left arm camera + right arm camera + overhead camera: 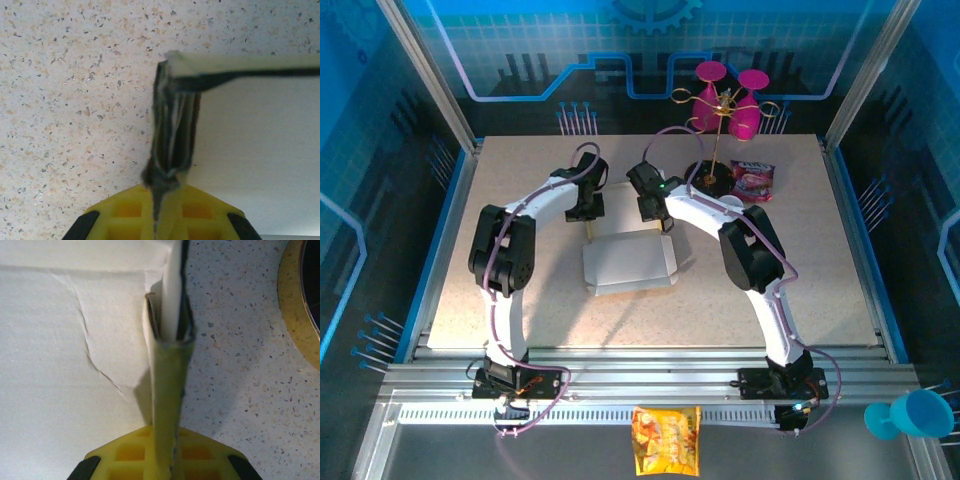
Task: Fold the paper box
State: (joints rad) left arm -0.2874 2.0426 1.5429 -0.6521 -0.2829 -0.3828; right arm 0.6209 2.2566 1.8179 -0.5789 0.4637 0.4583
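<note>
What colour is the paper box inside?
White: see the paper box in the right wrist view.

The thin cardboard paper box (628, 265) lies near the middle of the speckled worktop (520, 190), white inside facing up. It forms a shallow rectangle with its long side running left to right, low walls raised along the edges. In the right wrist view a branching crease crosses its white floor, and a side wall stands upright at the far corner.

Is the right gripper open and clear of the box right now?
No. In the right wrist view the right gripper is shut on an upright wall of the paper box.
</note>
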